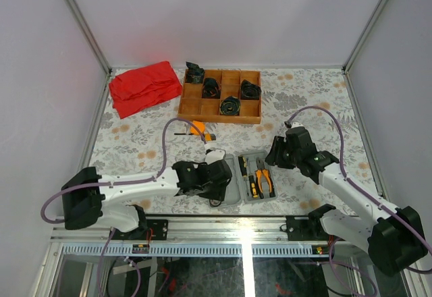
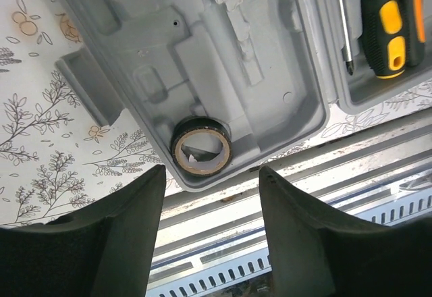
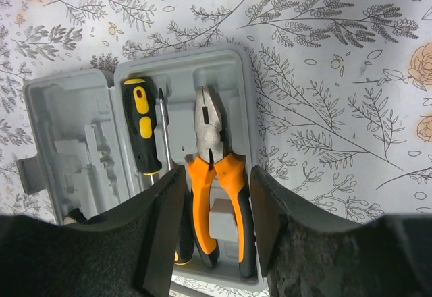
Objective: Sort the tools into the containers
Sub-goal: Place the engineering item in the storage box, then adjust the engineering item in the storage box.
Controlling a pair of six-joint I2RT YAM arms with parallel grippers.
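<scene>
The grey hinged tool case lies open at the near table edge. Its right half holds the orange-handled pliers and black-and-yellow screwdrivers. A black ring of tape lies in a corner of the left half. My left gripper is open and empty, just near of the ring. My right gripper is open and empty above the pliers' handles. The orange tape measure and a small yellow-grey piece lie on the table farther back.
A brown wooden compartment tray holds black coiled bundles at the back. A red cloth lies at the back left. A thin black tool lies left of the tape measure. The metal rail runs just near of the case.
</scene>
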